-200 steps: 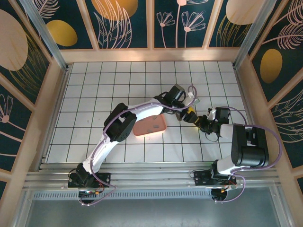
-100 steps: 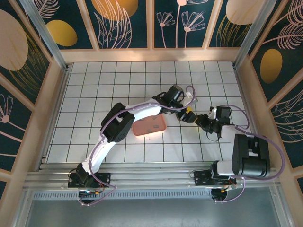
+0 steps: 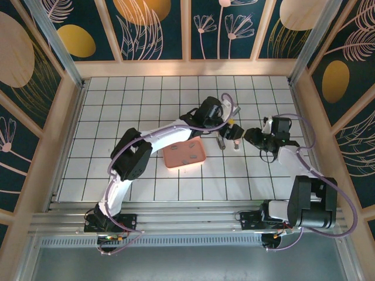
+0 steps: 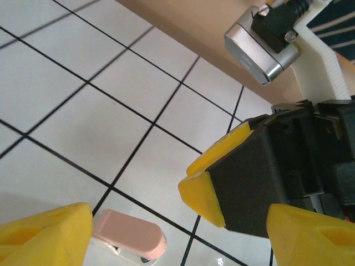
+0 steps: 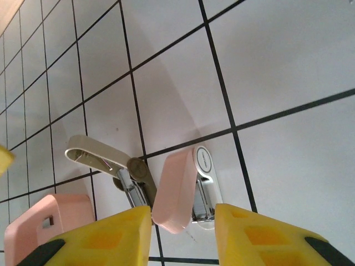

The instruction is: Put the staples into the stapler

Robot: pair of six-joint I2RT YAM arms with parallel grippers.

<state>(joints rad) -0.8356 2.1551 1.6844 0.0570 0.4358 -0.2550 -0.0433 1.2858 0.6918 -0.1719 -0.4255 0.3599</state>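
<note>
One stapler lies hinged open, halves splayed V-wise.

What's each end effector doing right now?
Left end effector: open, holding nothing.
Right end effector: part open above the stapler, not gripping it.

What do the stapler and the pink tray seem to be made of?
The stapler: pink shell looks like smooth matte plastic; the inner rail glints, so probably bare metal. The tray: likely moulded plastic, judging by its even pink colour and rounded corners.
</note>
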